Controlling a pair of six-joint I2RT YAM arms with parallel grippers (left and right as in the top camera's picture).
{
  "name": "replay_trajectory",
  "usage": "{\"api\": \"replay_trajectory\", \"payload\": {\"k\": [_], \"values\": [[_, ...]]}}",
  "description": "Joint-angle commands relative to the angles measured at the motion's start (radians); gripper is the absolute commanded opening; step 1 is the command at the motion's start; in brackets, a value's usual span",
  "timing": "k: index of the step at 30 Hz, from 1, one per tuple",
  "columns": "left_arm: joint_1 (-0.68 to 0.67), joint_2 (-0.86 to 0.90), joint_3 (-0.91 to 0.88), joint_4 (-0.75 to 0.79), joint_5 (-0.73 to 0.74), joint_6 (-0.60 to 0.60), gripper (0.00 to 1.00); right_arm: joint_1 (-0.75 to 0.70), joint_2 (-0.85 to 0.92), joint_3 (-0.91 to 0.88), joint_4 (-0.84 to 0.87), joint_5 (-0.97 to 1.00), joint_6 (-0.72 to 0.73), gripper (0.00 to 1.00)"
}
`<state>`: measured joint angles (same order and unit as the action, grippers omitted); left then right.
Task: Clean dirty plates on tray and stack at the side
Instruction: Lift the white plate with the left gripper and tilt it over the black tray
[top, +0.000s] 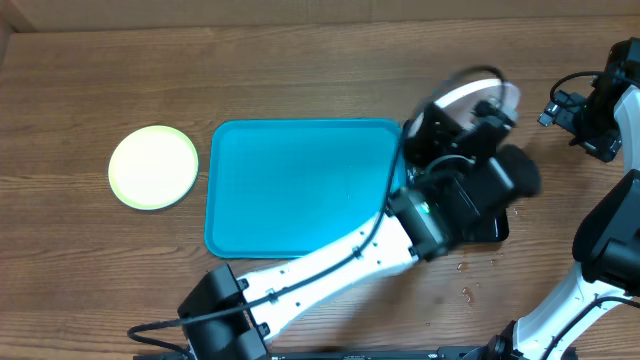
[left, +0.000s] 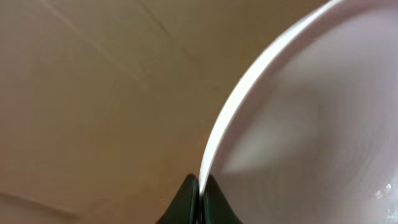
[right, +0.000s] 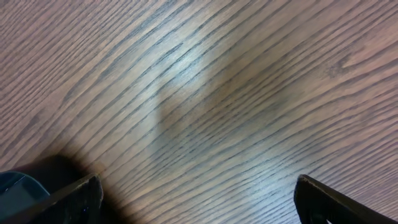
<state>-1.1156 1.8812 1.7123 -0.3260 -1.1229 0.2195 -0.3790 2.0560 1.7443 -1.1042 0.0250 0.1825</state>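
The turquoise tray (top: 300, 185) lies in the middle of the table with nothing on it. The yellow-green plate (top: 153, 167) lies flat on the wood to the left of the tray. My left gripper (top: 478, 115) is shut on the rim of the white plate (top: 470, 90) and holds it tilted on edge above the table, right of the tray. In the left wrist view the jaws (left: 201, 186) pinch the white rim (left: 249, 93). My right gripper (top: 565, 108) is open and empty over bare wood (right: 199, 205) at the far right. The pale blue plate is not in view.
A glossy black tray (top: 495, 232) lies under my left arm, right of the turquoise tray. Small droplets (top: 465, 292) dot the wood in front of it. My left arm crosses the table from the front edge to the right.
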Motion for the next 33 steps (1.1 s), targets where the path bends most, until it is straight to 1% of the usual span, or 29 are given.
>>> {"api": "replay_trajectory", "payload": {"k": [1, 3, 11, 13, 15, 17, 20, 23, 27, 28, 33], "values": [[-0.026, -0.010, 0.021, 0.076, -0.153, 0.144, 0.04, 0.000, -0.027, 0.015, 0.004, -0.003, 0.000, 1.00], [-0.031, -0.010, 0.021, 0.099, -0.151, 0.143, 0.04, 0.000, -0.027, 0.015, 0.004, -0.003, 0.000, 1.00], [-0.029, -0.010, 0.021, 0.099, -0.140, 0.132, 0.04, 0.000, -0.027, 0.015, 0.004, -0.003, 0.000, 1.00], [-0.029, -0.010, 0.020, 0.085, -0.140, 0.064, 0.04, 0.000, -0.027, 0.015, 0.004, -0.003, 0.000, 1.00], [-0.029, -0.010, 0.020, 0.055, -0.121, 0.027, 0.04, 0.000, -0.027, 0.015, 0.004, -0.003, 0.000, 1.00], [-0.029, -0.010, 0.020, 0.004, -0.080, -0.021, 0.04, 0.000, -0.027, 0.015, 0.004, -0.003, 0.000, 1.00], [-0.021, -0.010, 0.020, -0.077, -0.002, -0.128, 0.04, 0.000, -0.027, 0.015, 0.004, -0.003, 0.000, 1.00], [0.006, -0.010, 0.019, -0.173, 0.135, -0.290, 0.04, 0.000, -0.027, 0.015, 0.004, -0.003, 0.000, 1.00], [0.074, -0.010, 0.019, -0.269, 0.393, -0.452, 0.04, 0.000, -0.027, 0.015, 0.004, -0.003, 0.000, 1.00], [0.104, -0.010, 0.019, -0.285, 0.489, -0.476, 0.04, 0.000, -0.027, 0.015, 0.004, -0.003, 0.000, 1.00], [0.263, -0.011, 0.020, -0.327, 0.923, -0.500, 0.04, 0.000, -0.027, 0.015, 0.004, -0.003, 0.000, 1.00]]}}
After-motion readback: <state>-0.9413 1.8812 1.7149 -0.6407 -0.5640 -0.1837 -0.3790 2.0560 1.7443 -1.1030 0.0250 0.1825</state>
